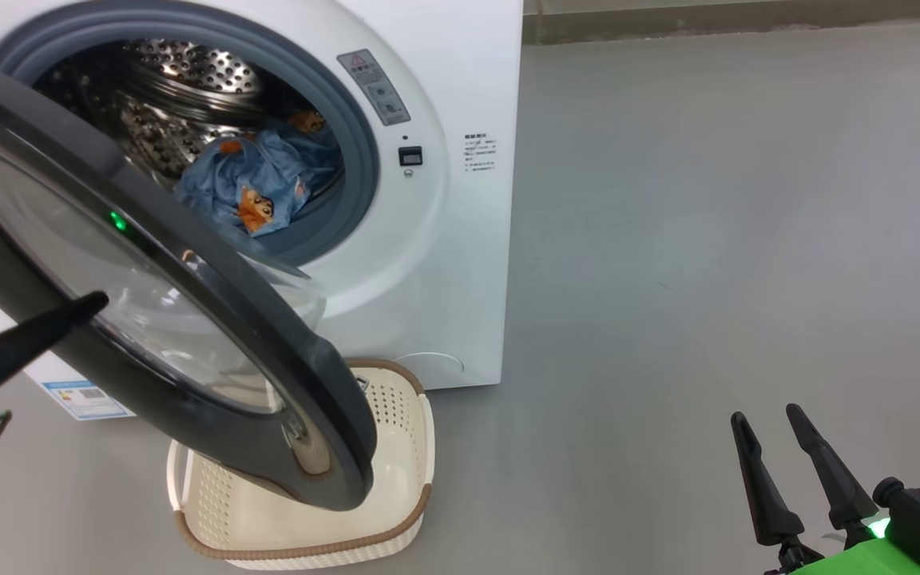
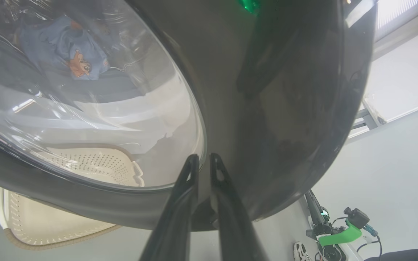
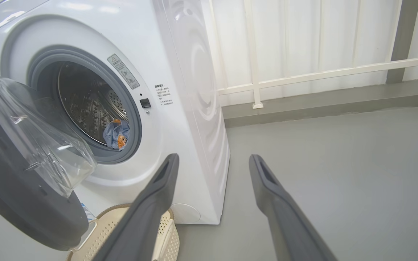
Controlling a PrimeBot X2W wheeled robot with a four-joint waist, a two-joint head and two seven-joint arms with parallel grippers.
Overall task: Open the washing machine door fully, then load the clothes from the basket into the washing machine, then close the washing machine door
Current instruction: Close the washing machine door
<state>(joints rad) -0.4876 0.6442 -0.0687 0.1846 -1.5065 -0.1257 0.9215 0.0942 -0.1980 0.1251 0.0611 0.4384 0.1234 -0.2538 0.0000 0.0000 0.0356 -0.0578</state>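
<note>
The washing machine stood on the grey floor ahead of me and to my left, its round opening uncovered. The washing machine door hung partly open, swung out towards me, its lower edge over the basket. The basket sat on the floor just in front of the machine. The clothes lay bunched inside the steel drum, low in the opening, on the far side of the door from my left gripper.

That gripper had its fingers pressed together with nothing between them. Its tips pointed at the door's outer face, right where the clear glass met the black rim; I could not tell whether they touched it.

My right gripper was spread wide and held nothing. It hung low over the bare floor at my right, well apart from the door, the basket and the clothes.
</note>
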